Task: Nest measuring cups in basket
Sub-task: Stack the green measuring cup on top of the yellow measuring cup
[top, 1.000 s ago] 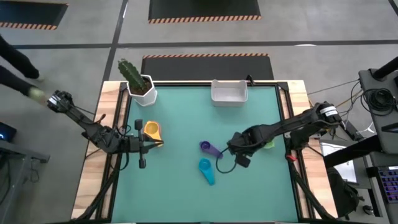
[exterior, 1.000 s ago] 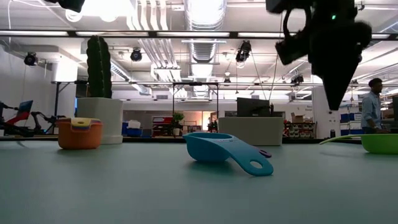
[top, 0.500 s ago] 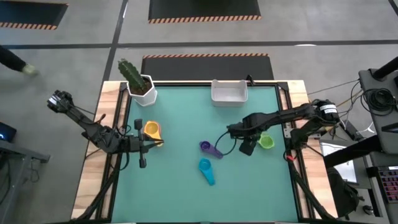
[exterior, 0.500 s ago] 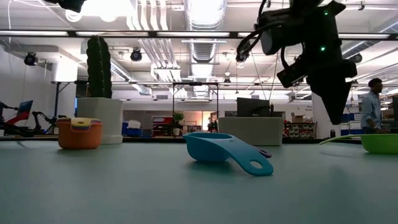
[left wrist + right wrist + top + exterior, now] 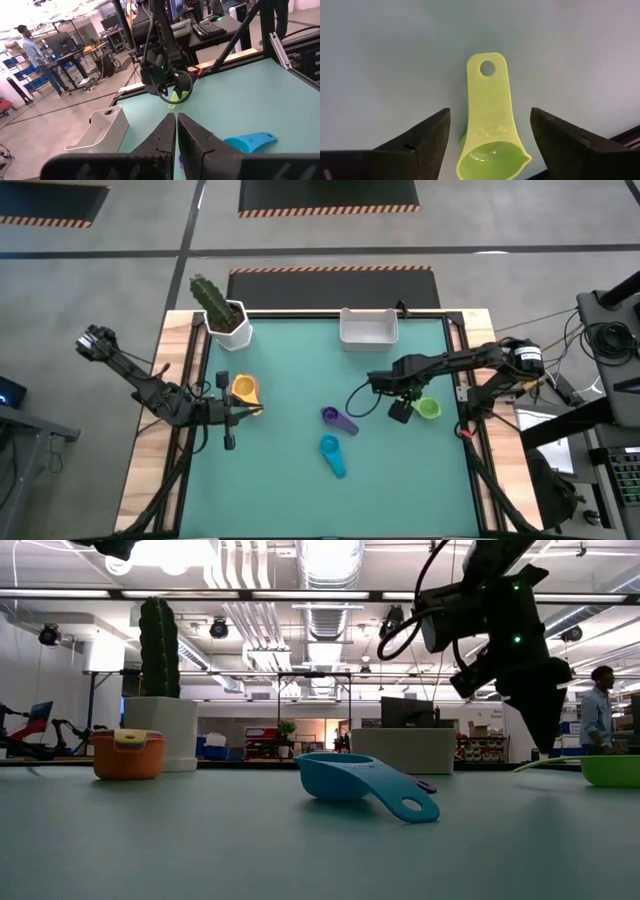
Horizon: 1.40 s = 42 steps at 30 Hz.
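Two arms framed the teal table (image 5: 300, 490) as we looked down from above: the left gripper (image 5: 228, 427), clenched on nothing, waited beside a stack of nested cups (image 5: 243, 389) with the orange one outermost, while the right gripper (image 5: 400, 408) hovered over the green cup (image 5: 429, 409) near the table's right edge. Purple (image 5: 335, 418) and teal (image 5: 331, 452) cups lay loose mid-table, and the white basket (image 5: 368, 328) sat at the far edge beside a potted cactus (image 5: 222, 312). From table height, we saw the right gripper raised above the surface, the green cup flat at far right, the teal cup in front. Through the left wrist camera, that arm's fingers (image 5: 162, 137) pressed together, with the basket and right arm beyond. Through the right wrist camera, the fingers (image 5: 425, 140) stood spread and empty, straddling the green cup's handle without touching it. We judged the step in hand to be collecting the green cup; next, the gripper would need to descend squarely over the handle and close before carrying it off for nesting.
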{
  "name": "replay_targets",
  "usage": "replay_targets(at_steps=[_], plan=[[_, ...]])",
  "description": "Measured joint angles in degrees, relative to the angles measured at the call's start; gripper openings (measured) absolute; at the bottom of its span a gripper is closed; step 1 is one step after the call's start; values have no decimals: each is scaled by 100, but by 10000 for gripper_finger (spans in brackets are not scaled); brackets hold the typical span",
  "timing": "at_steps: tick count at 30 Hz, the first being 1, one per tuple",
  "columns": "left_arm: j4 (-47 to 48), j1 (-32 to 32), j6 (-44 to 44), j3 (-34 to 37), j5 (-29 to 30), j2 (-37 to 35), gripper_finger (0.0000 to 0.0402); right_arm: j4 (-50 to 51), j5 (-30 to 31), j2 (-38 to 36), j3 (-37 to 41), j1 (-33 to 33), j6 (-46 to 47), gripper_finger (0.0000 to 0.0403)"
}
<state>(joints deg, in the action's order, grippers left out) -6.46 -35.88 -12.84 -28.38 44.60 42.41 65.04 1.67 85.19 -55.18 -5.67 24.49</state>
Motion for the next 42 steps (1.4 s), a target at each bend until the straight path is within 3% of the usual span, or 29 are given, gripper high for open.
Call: replay_targets(at_steps=[32,42], plan=[[11,-2,0,0,0,0,0,-886,298,11,680,-37,-437,257],[9,0,0,0,0,0,0,-898,295,11,680,-37,-472,194]])
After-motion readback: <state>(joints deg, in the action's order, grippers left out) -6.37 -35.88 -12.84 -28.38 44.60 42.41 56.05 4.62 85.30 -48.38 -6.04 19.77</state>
